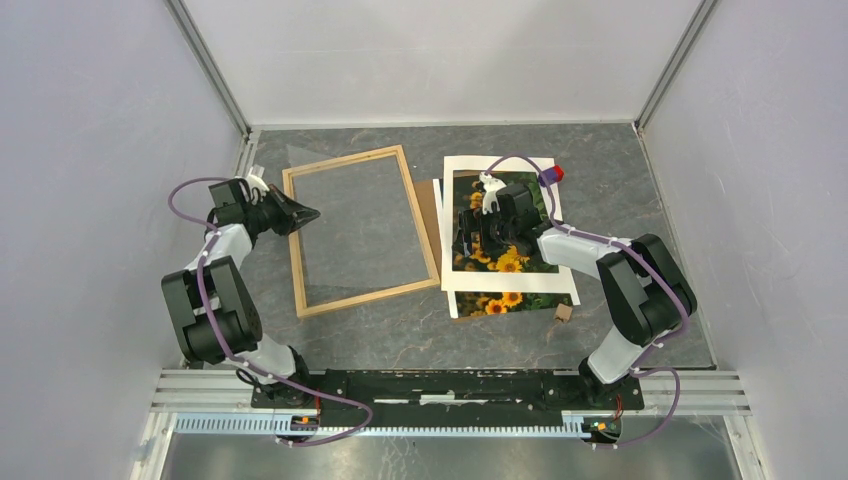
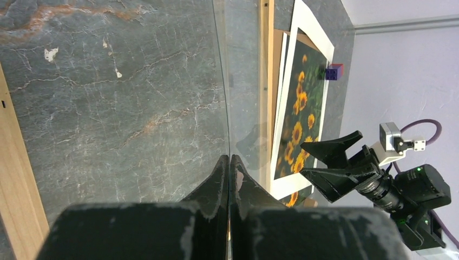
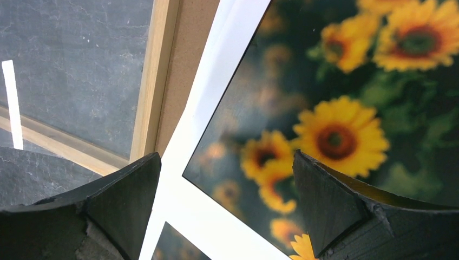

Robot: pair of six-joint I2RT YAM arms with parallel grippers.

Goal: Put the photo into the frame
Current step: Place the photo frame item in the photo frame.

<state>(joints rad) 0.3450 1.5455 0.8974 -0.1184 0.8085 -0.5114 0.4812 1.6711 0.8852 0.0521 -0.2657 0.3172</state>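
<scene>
The light wood frame (image 1: 294, 245) lies flat at centre left, with the table showing through it. My left gripper (image 1: 312, 213) is over the frame's left side, shut on the edge of a clear glass pane (image 2: 241, 81) that runs up from between its fingertips (image 2: 229, 158). The sunflower photo (image 1: 510, 262) lies to the right of the frame under a white mat (image 1: 500, 165). It shows through the mat's window and past its near edge (image 1: 500, 303). My right gripper (image 1: 478, 240) hovers open above the mat's lower left corner (image 3: 227, 154), holding nothing.
A brown backing board (image 3: 187, 59) lies under the mat and photo, its edge next to the frame's right strip (image 3: 154, 70). A small red and blue block (image 1: 553, 174) sits at the mat's far right corner. A small brown cube (image 1: 563, 312) sits by the photo's near right corner.
</scene>
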